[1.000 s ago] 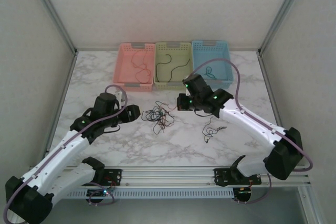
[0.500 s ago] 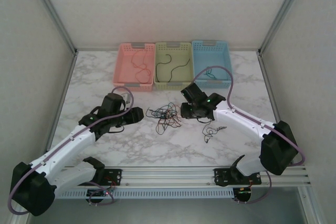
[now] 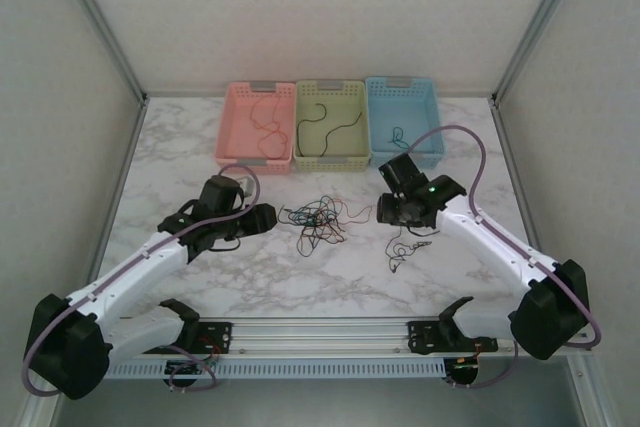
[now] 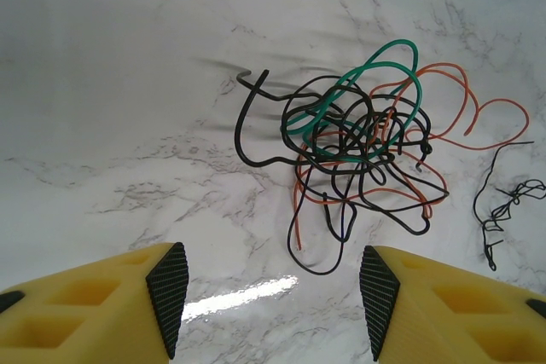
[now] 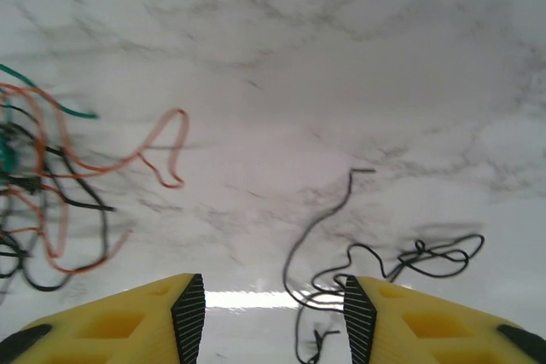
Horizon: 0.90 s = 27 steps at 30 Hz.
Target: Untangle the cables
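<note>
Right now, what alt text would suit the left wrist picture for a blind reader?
A tangle of black, green and red-orange cables lies on a white marble table, just ahead of the left claw, whose two yellow fingers stand open and empty. A separate thin black cable lies near the right edge.

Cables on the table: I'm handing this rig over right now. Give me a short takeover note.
Left gripper: open, empty, facing the tangle.
Right gripper: open, empty, over a loose thin black cable on the table.
Done: red-orange cable in the pink basket, black cable in the yellow-green basket, dark cable in the blue basket.
Left: the tangle of black, red-orange and green cables mid-table is not yet pulled apart; the loose thin black cable lies beside it.
</note>
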### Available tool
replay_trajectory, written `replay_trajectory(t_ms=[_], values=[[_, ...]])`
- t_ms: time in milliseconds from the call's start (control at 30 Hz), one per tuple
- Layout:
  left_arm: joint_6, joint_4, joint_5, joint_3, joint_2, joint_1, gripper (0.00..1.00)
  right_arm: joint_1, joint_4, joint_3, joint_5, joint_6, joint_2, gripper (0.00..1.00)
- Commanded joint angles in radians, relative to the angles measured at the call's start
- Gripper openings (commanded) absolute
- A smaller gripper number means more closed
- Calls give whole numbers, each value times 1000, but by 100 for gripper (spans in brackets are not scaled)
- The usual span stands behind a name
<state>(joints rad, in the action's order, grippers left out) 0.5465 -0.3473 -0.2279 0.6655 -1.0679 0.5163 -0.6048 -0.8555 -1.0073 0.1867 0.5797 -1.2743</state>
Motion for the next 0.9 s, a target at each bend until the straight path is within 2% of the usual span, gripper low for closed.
replay_trajectory(t_ms=[0, 167, 400, 700, 867], values=[[-16, 37, -22, 32, -24, 11, 58, 7, -30, 71, -10, 56, -35, 49], [-26, 27, -23, 48, -33, 15, 57, 10, 14, 101, 1, 77, -122, 43], [-32, 0, 17, 47, -2, 15, 58, 9, 23, 137, 51, 102, -183, 44], [-37, -4, 22, 49, -3, 16, 58, 11, 83, 166, 11, 123, -228, 43], [-35, -5, 26, 50, 2, 16, 58, 11, 96, 167, 6, 118, -243, 32]])
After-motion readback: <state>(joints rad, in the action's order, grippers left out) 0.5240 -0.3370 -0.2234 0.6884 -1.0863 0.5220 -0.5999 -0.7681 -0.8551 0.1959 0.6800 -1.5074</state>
